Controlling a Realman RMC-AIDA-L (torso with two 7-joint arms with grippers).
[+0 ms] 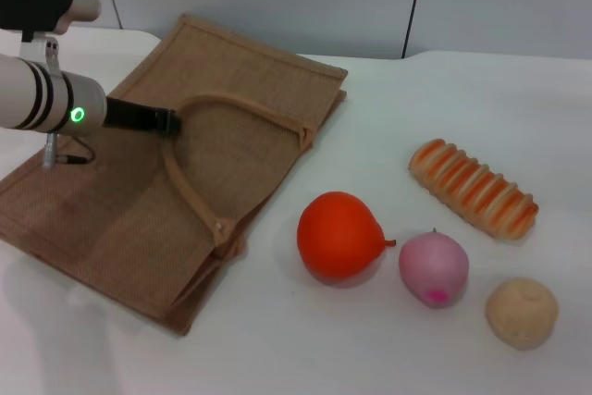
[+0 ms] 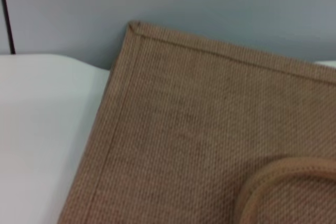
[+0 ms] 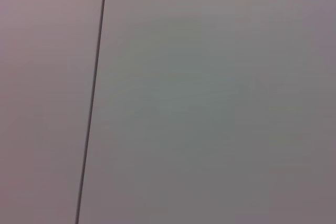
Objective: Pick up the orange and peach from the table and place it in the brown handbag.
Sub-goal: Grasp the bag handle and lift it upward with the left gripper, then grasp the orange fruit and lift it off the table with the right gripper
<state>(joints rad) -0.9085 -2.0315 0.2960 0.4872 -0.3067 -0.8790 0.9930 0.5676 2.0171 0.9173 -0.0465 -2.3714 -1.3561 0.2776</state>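
The brown handbag [image 1: 111,219] lies flat on the white table at the left, its loop handle [image 1: 240,104] resting on top. My left gripper [image 1: 169,121] hovers over the bag with its tip at the bend of that handle. The left wrist view shows the bag's woven cloth [image 2: 199,129], a corner and part of the handle [image 2: 278,182]. The orange [image 1: 338,235] sits on the table to the right of the bag, pointed tip facing right. The peach [image 1: 433,268] sits just right of the orange. My right gripper is out of view.
A beige-tan rough ball [image 1: 522,312] lies right of the peach, near the front. A striped orange-and-cream bread loaf [image 1: 473,188] lies behind the fruits. A grey wall stands behind the table. The right wrist view shows only the wall.
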